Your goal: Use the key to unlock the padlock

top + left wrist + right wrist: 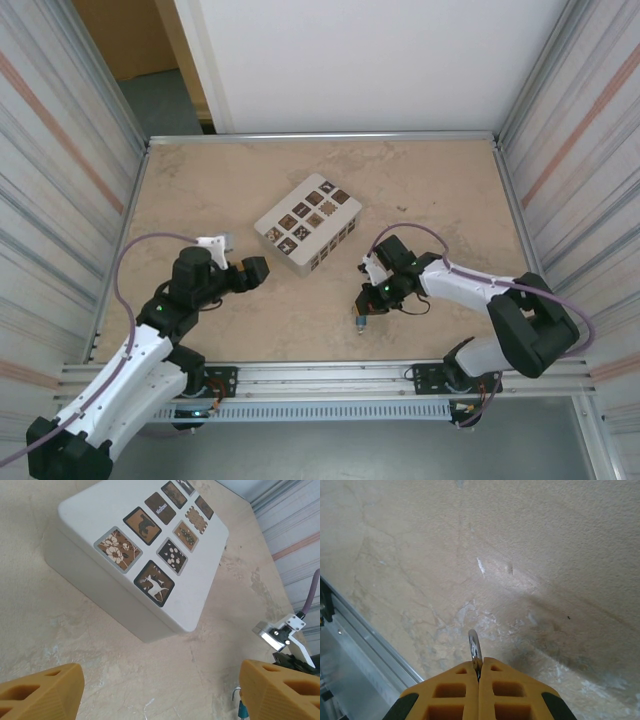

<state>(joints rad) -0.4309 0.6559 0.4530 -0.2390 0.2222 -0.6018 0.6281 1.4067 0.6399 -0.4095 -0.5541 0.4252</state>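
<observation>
My right gripper (364,308) (479,664) hangs low over the table, right of centre, its yellow fingers (515,690) pressed together on the padlock. The padlock's metal shackle (475,651) pokes out past the fingertips, and its blue body (360,322) shows at the gripper's tip. In the left wrist view the padlock (242,710) peeks out at the bottom right, partly behind one finger. My left gripper (252,272) (160,697) is open, its fingers (45,690) wide apart over bare table, left of the padlock. The key is out of view.
A pale box with dark patterned squares (307,224) (145,555) lies at the table's middle, just beyond both grippers. A metal rail (330,375) (365,640) runs along the near edge. Corrugated walls (60,180) close both sides.
</observation>
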